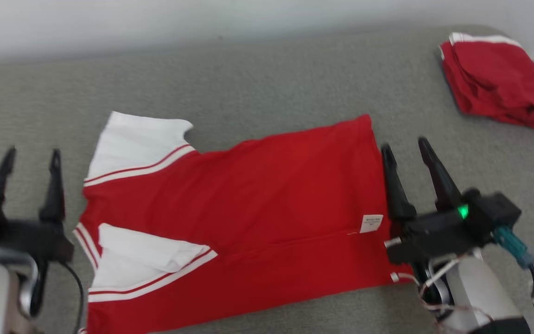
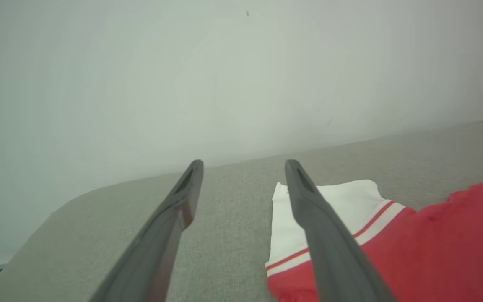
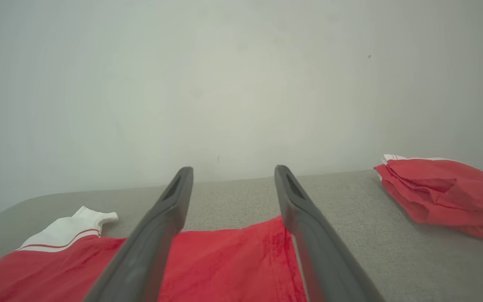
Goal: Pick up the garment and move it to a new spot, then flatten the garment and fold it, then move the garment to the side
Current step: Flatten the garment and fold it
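the garment (image 1: 248,208), a red shirt with white sleeves, lies spread flat across the middle of a grey padded surface (image 1: 267,83). its sleeves point to the robot's left and its hem to the right. the near sleeve is folded in over the red body. a small white label (image 1: 371,223) sits near the hem.

the far long edge of the shirt has a wide band of bare grey behind it, running up to the pale wall (image 1: 202,23). more bare grey lies between the hem and a folded red pile (image 1: 499,83) at the far right corner, well apart from the shirt. in the left wrist view the surface ends in a rounded corner off to the left.

the left gripper (image 1: 34,152) is just beside the sleeves, fingers spread and empty, over bare grey. the right gripper (image 1: 403,144) is at the hem, fingers spread and empty. in its wrist view the far hem corner lies between them.

the near left corner of the shirt is cut off by the bottom of the head view, and the near hem corner is hidden behind the right gripper's body. the head view is blurred and the label's print is unreadable. how high either gripper is above the cloth cannot be told.
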You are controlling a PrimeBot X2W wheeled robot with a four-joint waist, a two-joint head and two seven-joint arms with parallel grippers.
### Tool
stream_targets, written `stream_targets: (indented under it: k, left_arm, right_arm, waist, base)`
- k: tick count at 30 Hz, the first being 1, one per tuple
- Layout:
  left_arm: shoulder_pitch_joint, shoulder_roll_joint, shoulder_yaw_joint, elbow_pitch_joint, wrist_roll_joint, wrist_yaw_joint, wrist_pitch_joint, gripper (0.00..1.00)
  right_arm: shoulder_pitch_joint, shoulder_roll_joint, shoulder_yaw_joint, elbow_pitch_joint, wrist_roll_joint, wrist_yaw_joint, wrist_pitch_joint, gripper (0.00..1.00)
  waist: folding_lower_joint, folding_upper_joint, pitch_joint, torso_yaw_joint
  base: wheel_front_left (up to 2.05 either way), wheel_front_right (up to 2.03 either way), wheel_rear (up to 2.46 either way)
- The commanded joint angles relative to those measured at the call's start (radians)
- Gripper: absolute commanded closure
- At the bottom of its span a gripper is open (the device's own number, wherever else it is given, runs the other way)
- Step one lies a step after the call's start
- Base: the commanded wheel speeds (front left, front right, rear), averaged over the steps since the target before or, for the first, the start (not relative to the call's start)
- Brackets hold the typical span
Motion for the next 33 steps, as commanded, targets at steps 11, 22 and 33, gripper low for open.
stream_targets:
  k: [11,22,33]
  left_arm:
    - [-0.406,0.303,-0.293,0.193,-0.405,0.002,0.342,0.0]
    - [-0.497,0.332,-0.373,0.363,-0.46,0.002,0.447,0.0]
    - [-0.546,0.291,-0.431,0.429,-0.517,0.002,0.43,1.0]
  right_arm:
    - [-0.269,0.07,0.097,0.094,0.054,-0.003,0.0,0.0]
    - [-0.284,0.075,0.103,0.109,0.058,-0.003,0.0,0.0]
    - [-0.335,0.035,0.14,0.185,0.047,-0.003,0.0,0.0]
  waist:
    - [-0.0002,-0.0001,0.243,-0.222]
    - [-0.0002,-0.0001,0.265,-0.245]
    - [-0.0002,-0.0001,0.25,-0.211]
  base:
    - [0.0,0.0,0.0]
    - [0.0,0.0,0.0]
    - [0.0,0.0,0.0]
